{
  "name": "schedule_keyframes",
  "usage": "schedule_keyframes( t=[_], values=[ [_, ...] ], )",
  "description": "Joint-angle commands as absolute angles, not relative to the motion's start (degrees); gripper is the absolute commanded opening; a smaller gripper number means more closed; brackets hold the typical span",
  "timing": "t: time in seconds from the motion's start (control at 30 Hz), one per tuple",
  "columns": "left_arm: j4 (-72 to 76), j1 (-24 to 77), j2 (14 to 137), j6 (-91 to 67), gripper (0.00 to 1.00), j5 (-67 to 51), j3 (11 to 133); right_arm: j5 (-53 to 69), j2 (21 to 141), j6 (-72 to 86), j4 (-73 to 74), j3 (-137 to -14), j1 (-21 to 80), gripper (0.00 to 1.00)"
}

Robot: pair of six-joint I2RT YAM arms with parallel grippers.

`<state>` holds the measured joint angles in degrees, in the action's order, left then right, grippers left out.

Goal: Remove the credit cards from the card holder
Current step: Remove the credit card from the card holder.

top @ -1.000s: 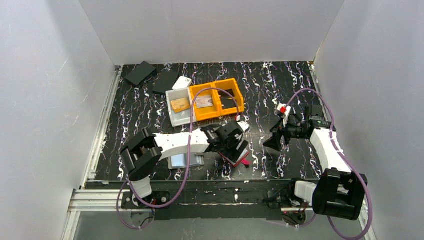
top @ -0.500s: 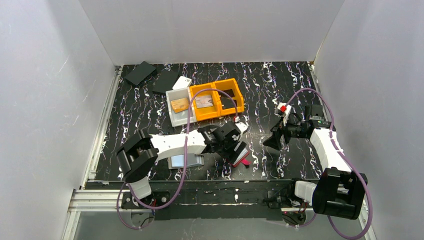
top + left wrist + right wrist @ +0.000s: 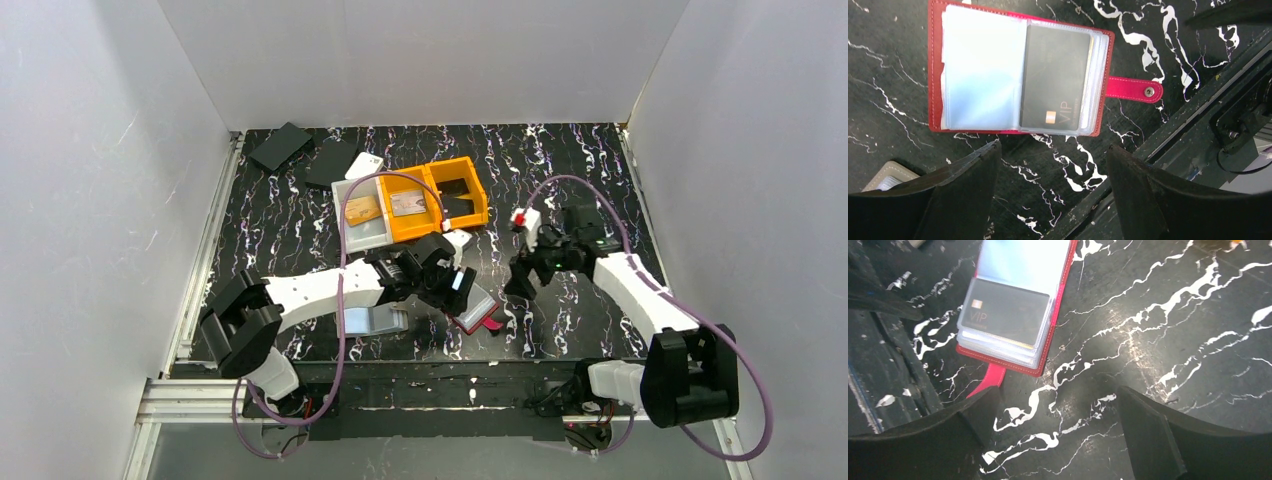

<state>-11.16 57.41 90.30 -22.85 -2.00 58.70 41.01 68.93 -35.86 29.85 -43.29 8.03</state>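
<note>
As the right gripper swings in towards the left gripper, both gape empty above the red card holder lying open on the table, black VIP card still sleeved.

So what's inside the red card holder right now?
The open card holder shows a black VIP card on one side; the facing sleeve looks empty. More sleeves lie stacked underneath, their contents covered.

The card holder is red with clear sleeves; its black card shows a gold chip; the desk is black, white-veined.
</note>
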Motion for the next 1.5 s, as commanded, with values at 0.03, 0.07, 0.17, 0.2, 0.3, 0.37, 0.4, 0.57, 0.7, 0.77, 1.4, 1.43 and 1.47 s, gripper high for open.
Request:
schedule_keyframes(
  t=[0.03,0.07,0.17,0.2,0.3,0.37,0.4,0.57,0.7,0.77,1.4,1.43,1.47],
  values=[
    [-10.02,57.36,86.36,-25.87,0.73,-2.73,56.0,24.04,73.54,-27.87,22.7,-46.24,16.05,0.79],
    [-9.45,57.31,86.58,-25.84,0.73,-2.73,55.72,23.46,74.77,-27.34,22.8,-46.69,16.46,0.68],
    [-7.34,57.32,88.04,-26.33,0.71,-2.99,55.01,22.33,77.5,-26.32,23.12,-46.82,18.09,0.47],
    [-6.63,57.31,89.05,-26.63,0.7,-3.11,55.08,22.06,77.96,-25.99,22.86,-46.51,18.76,0.42],
    [-6.15,57.31,91.11,-26.81,0.68,-3.07,55.96,21.22,79.0,-24.26,21.48,-46.06,20.48,0.35],
    [-5.92,57.32,91.83,-26.31,0.68,-2.48,56.37,21.16,80.23,-22.79,20.59,-46.27,21.24,0.32],
    [-5.82,57.33,92.11,-25.95,0.68,-1.96,56.38,21.1,81.3,-22.32,20.56,-46.58,21.61,0.32],
    [-4.76,57.32,92.87,-24.58,0.68,-0.97,55.39,22.64,84.11,-20.14,20.07,-47.01,23.5,0.29],
    [-2.27,57.38,93.39,-24.11,0.68,-0.87,54.26,24.3,85.56,-18.14,19.42,-47.02,23.64,0.29],
    [-1.27,57.31,93.87,-24.11,0.69,-1.03,54.09,24.52,86.05,-17.37,18.78,-46.9,23.72,0.28],
    [-0.35,56.26,97.34,-23.48,0.74,-2.26,53.64,29.57,88.01,-14.24,16.71,-46.67,23.93,0.29],
    [0.44,56.11,97.67,-23.47,0.74,-2.46,53.75,29.88,87.83,-14.28,16.7,-46.63,23.99,0.29],
    [1.16,56.02,97.92,-23.53,0.74,-2.64,53.85,30.06,87.69,-14.29,16.69,-46.59,23.94,0.29]
  ],
)
